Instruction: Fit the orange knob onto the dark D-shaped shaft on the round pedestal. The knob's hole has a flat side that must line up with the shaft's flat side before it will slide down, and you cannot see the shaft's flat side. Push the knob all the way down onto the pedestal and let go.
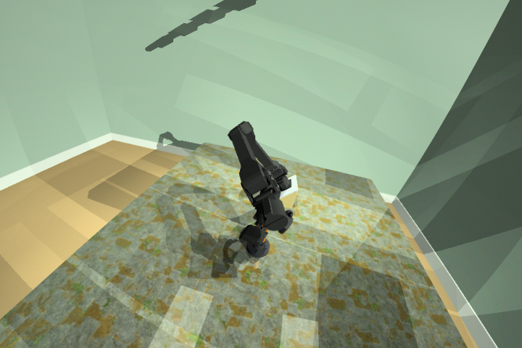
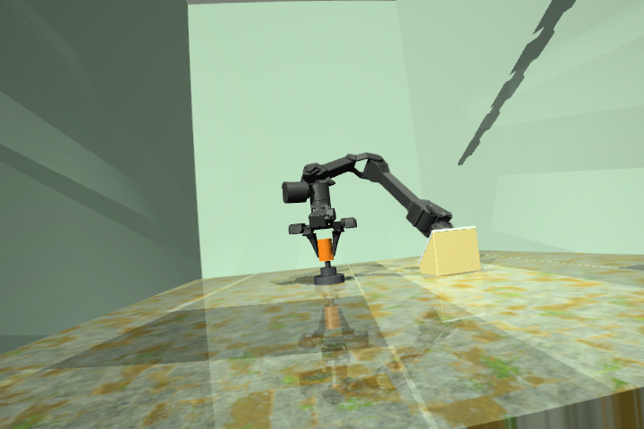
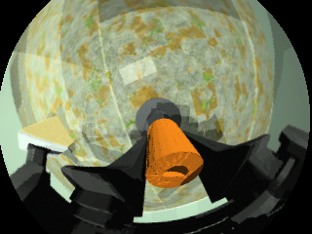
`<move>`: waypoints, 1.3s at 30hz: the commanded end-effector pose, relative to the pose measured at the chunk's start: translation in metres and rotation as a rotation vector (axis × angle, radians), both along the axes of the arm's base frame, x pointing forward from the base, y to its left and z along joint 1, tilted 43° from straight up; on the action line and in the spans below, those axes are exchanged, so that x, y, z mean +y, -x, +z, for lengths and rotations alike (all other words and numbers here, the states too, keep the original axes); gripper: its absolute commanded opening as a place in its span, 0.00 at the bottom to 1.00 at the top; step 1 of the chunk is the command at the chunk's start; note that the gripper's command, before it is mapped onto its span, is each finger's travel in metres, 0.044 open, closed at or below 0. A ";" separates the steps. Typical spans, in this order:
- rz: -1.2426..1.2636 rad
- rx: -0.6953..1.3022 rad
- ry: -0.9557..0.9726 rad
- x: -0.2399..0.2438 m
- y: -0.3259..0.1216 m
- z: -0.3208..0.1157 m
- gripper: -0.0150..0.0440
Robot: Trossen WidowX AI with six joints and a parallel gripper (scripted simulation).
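1 gripper [image 2: 326, 248] [image 3: 164, 136] clamps 1 orange knob [image 1: 264, 237] [image 2: 325, 249] [image 3: 171, 151]; 1 round pedestal [image 1: 257, 249] [image 2: 328, 278] [image 3: 145, 115] stands below.

Top view: hard overlapping shadows on the green wall [image 1: 270, 82]. We get tabletop [image 2: 262, 354] reflections; wrist has 4 black corners.

The arm [image 1: 249, 164] [image 2: 396, 189] is matte black, with chunky angular links; its claw [image 2: 326, 248] [image 3: 164, 136] has dark, tapering fingers.
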State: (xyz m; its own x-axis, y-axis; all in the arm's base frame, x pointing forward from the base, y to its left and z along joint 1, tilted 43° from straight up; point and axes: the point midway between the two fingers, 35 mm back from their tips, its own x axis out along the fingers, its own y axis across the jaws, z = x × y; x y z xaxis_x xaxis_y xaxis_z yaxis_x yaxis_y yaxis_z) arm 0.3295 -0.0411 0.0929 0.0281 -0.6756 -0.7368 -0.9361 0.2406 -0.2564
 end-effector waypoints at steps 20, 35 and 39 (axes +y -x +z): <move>0.020 0.006 0.000 0.000 0.002 -0.001 0.25; 0.020 0.006 0.000 -0.001 0.001 -0.003 0.25; 0.020 0.006 0.000 -0.001 0.001 -0.003 0.25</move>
